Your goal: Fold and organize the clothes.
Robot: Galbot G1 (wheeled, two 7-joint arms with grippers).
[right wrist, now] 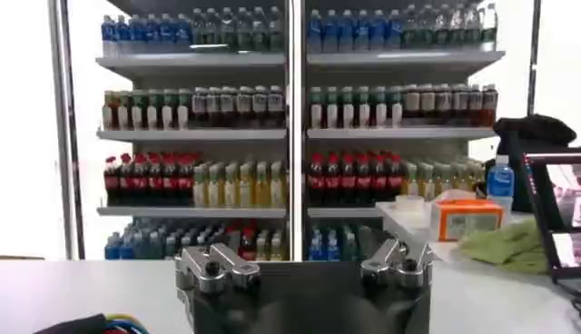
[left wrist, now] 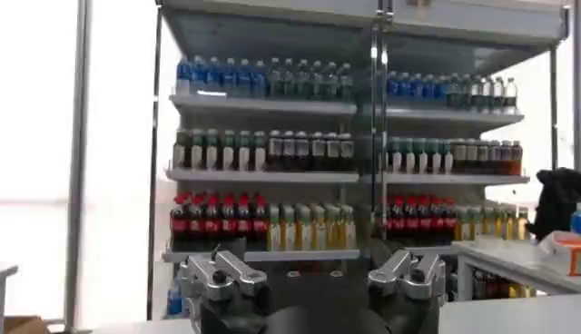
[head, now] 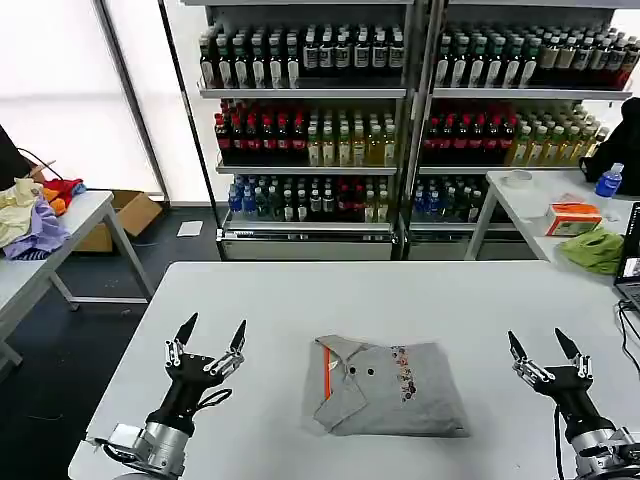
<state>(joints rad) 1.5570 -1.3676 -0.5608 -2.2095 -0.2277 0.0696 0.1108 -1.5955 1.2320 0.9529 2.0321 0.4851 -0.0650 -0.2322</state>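
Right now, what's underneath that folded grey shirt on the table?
The folded grey shirt lies flat on the white table, between the open left gripper and right gripper. Anything beneath it is covered.

Strong daylight pours through the tall white window panels [head: 135,90] at ten o'clock in the head view and blows them out to plain white, with no detail left in them. The pale grey desk [head: 400,290] is evenly lit and carries only faint, soft shadows. In the left wrist view the same glare washes out the nine o'clock side, and the tall metal shelves of coloured drink bottles [left wrist: 272,154] look hazy and soft.
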